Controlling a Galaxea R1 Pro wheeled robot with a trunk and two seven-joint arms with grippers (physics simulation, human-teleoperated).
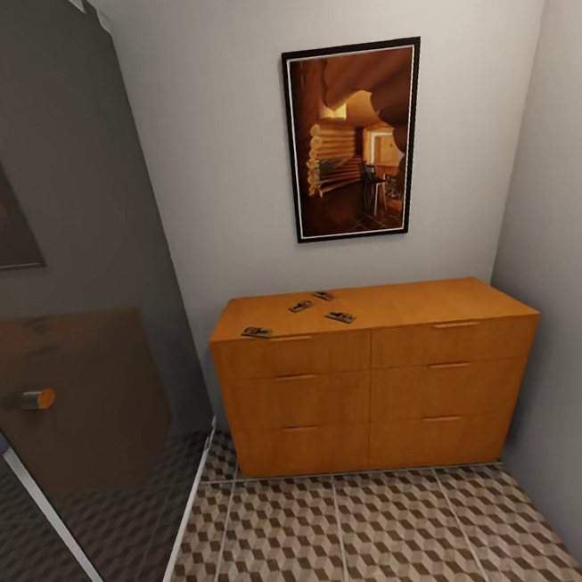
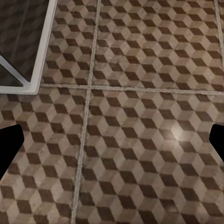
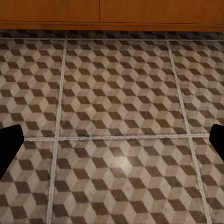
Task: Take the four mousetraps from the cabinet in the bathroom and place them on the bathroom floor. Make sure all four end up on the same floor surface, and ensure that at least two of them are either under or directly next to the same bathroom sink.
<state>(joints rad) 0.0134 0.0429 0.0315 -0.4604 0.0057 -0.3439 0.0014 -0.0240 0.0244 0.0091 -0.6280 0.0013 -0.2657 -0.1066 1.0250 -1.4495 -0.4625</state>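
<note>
The orange-brown cabinet (image 1: 372,381) stands against the back wall, all its drawers closed. Several mousetraps lie on its flat top: one at the front left edge (image 1: 256,332), one further back (image 1: 301,306), one behind that (image 1: 324,296) and one toward the middle (image 1: 340,317). The cube-patterned bathroom floor (image 1: 353,535) runs from the cabinet toward me. My left gripper (image 2: 112,144) hangs open over the bare floor (image 2: 135,107). My right gripper (image 3: 112,142) is open too, over the tiles (image 3: 121,93) and facing the cabinet's base (image 3: 107,11). Neither holds anything.
A dark glass shower panel (image 1: 73,350) with a round handle (image 1: 29,399) and a pale frame (image 2: 42,51) lines the left side. The right wall (image 1: 565,298) is close to the cabinet. A framed picture (image 1: 356,141) hangs above it.
</note>
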